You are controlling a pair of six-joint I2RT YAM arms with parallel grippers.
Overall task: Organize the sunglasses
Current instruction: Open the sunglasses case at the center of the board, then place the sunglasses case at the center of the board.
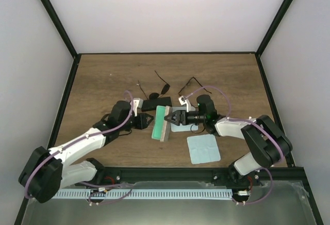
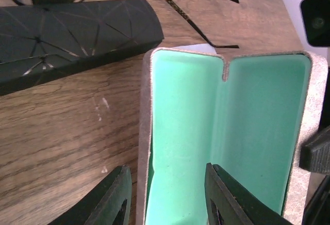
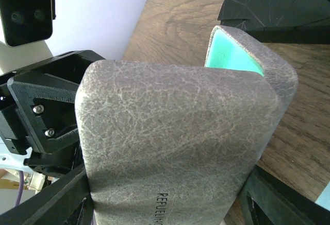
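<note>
Open case awaits first pair: a grey case (image 1: 162, 123) with mint lining is shown propped open at the middle of the surface (image 1: 103, 81), its shell pinched between the fingers of the right claw (image 1: 173, 118). The left claw (image 2: 166, 184) is seen spread, with one finger outside the case's near wall and one inside. A gap is left on either side, so nothing is gripped by it.

Neither pair of sunglasses has been stowed. One pair (image 1: 165, 88) is lying just beyond the black case (image 1: 157, 104), and the other (image 1: 187, 85) is a little to its right, near the right arm's wrist. Both are laid on the wood with their arms unfolded.

The step in hand is judged to be the readying of the open case, early in the task. The next move is thought to call for the left claw to be drawn clear of the rim and carried past the black case to the nearer pair. There a thin wire frame would have to be nipped lightly and its long arms kept from snagging, while the case is steadied by the right.

Counted: two pairs of sunglasses; two cases, one grey and open, one black and shut; two pale blue cloths, one (image 1: 202, 149) near the front edge and one (image 1: 181, 127) partly hidden under the right claw
</note>
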